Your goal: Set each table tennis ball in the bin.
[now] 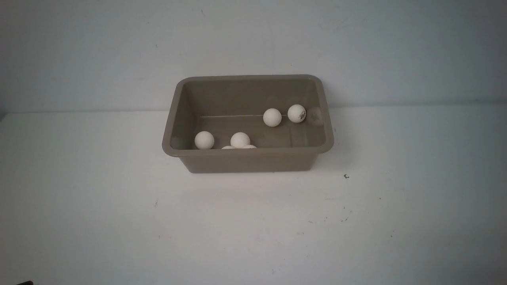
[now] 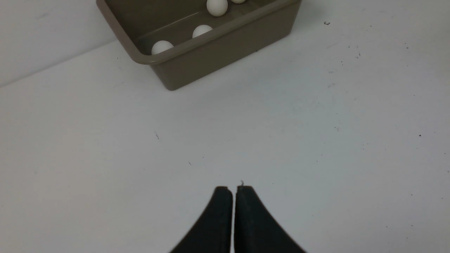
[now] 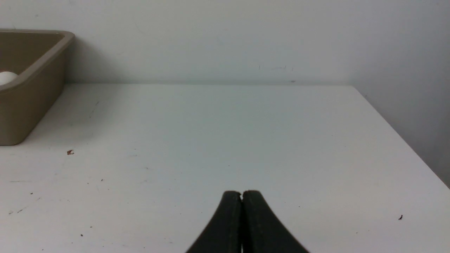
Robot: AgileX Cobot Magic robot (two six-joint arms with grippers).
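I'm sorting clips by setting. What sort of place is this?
Likely a bare test bench, not a home: a plain white table against a blank wall, holding only a bin of table tennis balls.

Two balls (image 1: 239, 147) half hidden behind bin rim (image 1: 245, 151).

front view high, facing the wall; both wrist views low, sharing the bin (image 1: 247, 158).

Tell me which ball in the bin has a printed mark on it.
The ball nearest the bin's right wall, at the far side. It carries a small dark reddish logo; the other balls look plain white.
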